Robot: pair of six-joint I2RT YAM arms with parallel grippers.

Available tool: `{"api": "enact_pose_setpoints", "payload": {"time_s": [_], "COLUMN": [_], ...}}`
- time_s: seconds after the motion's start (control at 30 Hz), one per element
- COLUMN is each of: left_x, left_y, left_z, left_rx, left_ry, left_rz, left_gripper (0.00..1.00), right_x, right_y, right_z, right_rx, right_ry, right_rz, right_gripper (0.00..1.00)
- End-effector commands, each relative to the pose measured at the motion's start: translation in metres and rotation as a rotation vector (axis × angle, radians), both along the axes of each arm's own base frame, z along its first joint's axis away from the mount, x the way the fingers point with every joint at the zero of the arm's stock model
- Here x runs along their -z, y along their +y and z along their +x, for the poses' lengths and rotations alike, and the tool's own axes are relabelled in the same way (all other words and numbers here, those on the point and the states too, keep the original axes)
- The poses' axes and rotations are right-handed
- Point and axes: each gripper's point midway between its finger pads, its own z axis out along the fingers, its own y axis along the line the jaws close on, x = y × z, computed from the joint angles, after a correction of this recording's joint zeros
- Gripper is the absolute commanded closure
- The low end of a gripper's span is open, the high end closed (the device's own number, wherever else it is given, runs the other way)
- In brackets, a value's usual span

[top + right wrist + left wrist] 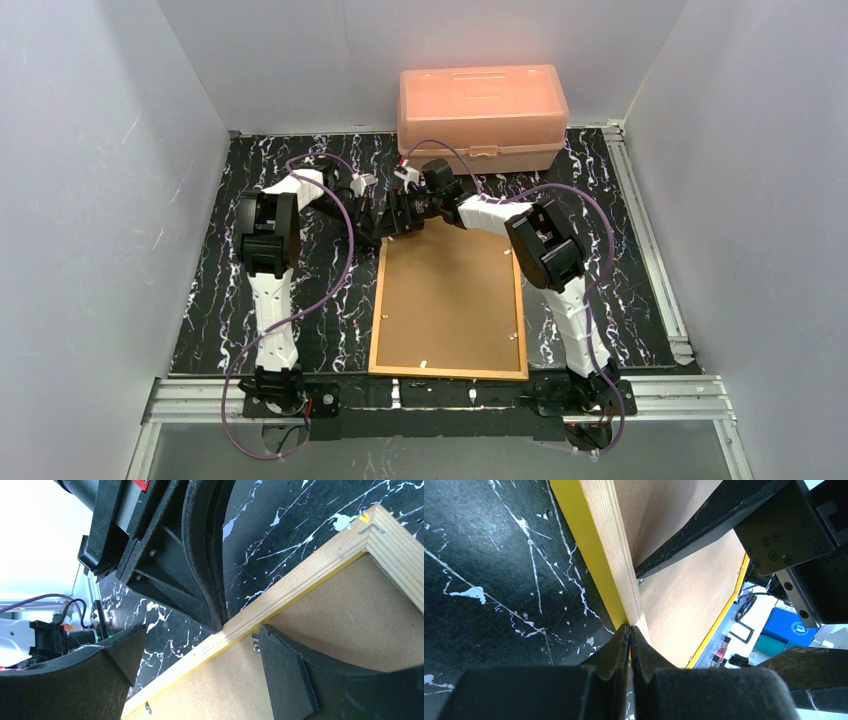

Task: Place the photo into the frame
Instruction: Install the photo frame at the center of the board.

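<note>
The frame (450, 300) lies back-up mid-surface (215, 300); the photo is not in view (whether it sits under the backing, I cannot tell). The left fingers (616, 650), pressed shut, butt the frame's rim near its upper-left corner in the top view. The right fingers (285, 665) stand wide, one on the backing by a clip (256, 645), one outside the rim. Prying here could skid the frame or knock the fingers together. The pink box (482, 105) crowds the upper side, while bare surface shows left and right.
</note>
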Motion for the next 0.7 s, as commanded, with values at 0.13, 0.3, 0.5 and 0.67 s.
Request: {"api": "enact_pose_setpoints", "payload": {"time_s": [0.13,0.3,0.5,0.67], "left_x": [0.001,0.001,0.001,0.001], "left_y": [0.006,0.006,0.006,0.006], "left_z": [0.0,0.0,0.001,0.001], "left_rx": [0.029,0.029,0.028,0.03], "left_ry": [-0.06,-0.06,-0.06,-0.063], "left_rz": [0.068,0.068,0.066,0.068], "left_gripper": [0.99,0.99,0.99,0.99], "right_x": [0.007,0.004,0.006,0.005], "right_y": [0.001,0.003,0.008,0.007], "right_z": [-0.014,-0.021,-0.029,-0.033], "right_rx": [-0.046,-0.061,-0.098,-0.115], "right_ry": [0.021,0.03,0.045,0.055], "right_rz": [-0.01,0.004,0.005,-0.012], "right_gripper": [0.1,0.1,0.1,0.11]}}
